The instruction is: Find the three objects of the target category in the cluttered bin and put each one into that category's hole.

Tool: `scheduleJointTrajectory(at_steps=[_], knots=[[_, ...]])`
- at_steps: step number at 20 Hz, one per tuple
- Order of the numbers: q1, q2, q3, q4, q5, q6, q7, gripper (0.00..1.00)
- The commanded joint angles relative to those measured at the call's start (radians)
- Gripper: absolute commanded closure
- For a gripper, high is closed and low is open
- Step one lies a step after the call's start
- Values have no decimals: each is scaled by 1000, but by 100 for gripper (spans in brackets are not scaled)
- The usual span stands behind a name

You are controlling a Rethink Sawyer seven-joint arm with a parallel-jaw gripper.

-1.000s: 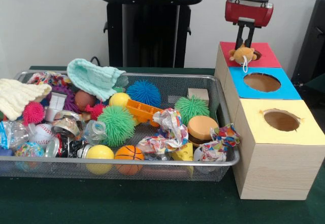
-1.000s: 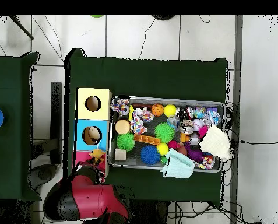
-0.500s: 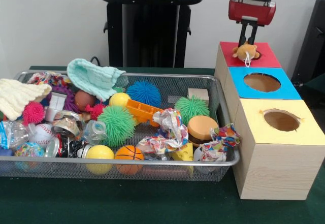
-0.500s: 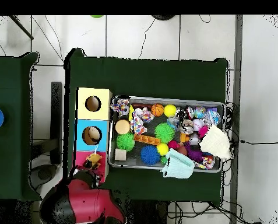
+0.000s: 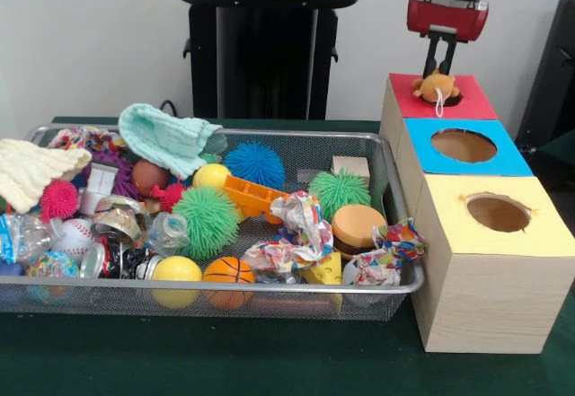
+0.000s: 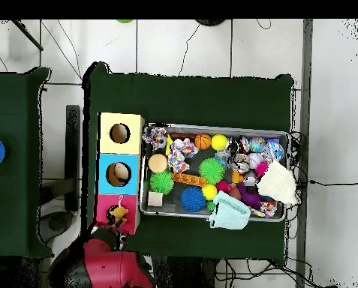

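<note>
My gripper (image 5: 438, 71) hangs over the red-topped box (image 5: 474, 101) at the far end of the row of three boxes. It is shut on a small tan plush toy (image 5: 436, 86) with a white loop, which sits just above the red box's hole and hides most of it. In the overhead view the plush toy (image 6: 119, 214) lies over the red box (image 6: 104, 204), and the red arm (image 6: 99, 266) covers the gripper. The wire bin (image 5: 269, 290) holds spiky balls, cloths, sports balls and crumpled wrappers.
The blue-topped box (image 5: 508, 158) and the yellow-topped box (image 5: 539, 230) stand beside the bin, each with an uncovered round hole. A white knitted cloth (image 5: 31, 170) and a mint cloth (image 5: 166, 136) hang over the bin's rim. A black pedestal (image 5: 265, 46) stands behind.
The gripper has carried the plush toy away from the blue box, farther over the red box's hole, and has come down slightly. The bin's contents have not moved.
</note>
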Motion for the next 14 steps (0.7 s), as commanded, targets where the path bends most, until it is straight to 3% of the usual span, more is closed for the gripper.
scheduleJointTrajectory(at_steps=[1,5,6,14], knots=[[-18,18,28,44,57,-31,219,100],[-51,10,57,51,39,-32,188,100],[-54,8,62,51,38,-29,186,0],[-66,1,75,46,29,-26,171,0]])
